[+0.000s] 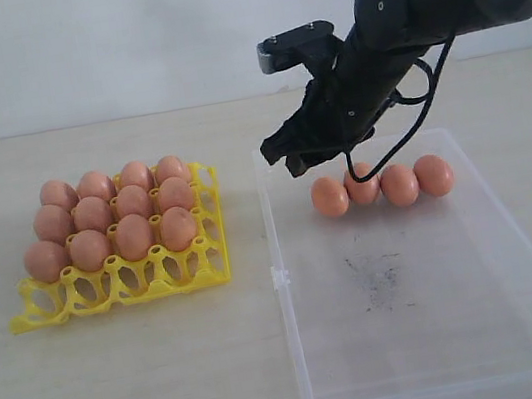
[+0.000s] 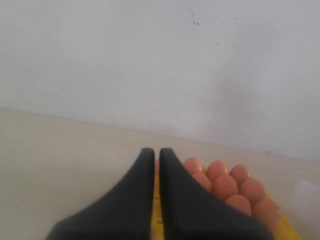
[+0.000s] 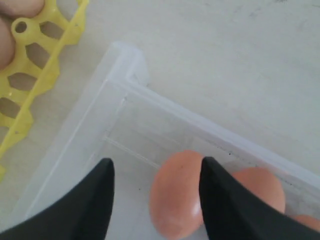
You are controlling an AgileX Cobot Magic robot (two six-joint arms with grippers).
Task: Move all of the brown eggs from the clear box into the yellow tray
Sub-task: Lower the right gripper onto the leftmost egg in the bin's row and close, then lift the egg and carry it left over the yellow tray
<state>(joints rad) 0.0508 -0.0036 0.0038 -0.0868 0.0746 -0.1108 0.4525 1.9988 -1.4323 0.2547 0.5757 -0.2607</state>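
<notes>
Several brown eggs (image 1: 135,235) fill the far rows of the yellow tray (image 1: 117,284) on the left; its front row of cups is bare. In the clear box (image 1: 436,314) a short row of brown eggs (image 1: 399,186) lies by the far wall. My right gripper (image 1: 282,156) hangs open just above the left end of that row. In the right wrist view the right gripper (image 3: 157,162) has the end egg (image 3: 177,200) between its fingers, close to one of them, with another egg (image 3: 260,187) beyond. My left gripper (image 2: 156,151) is shut and empty, high above the table and well back from the tray.
The box's near half holds only dark scuff marks (image 1: 375,278). Its corner wall (image 3: 125,65) rises close to the right gripper, and the tray's edge (image 3: 30,65) lies just beyond it. Bare tabletop (image 1: 123,384) spreads in front of the tray.
</notes>
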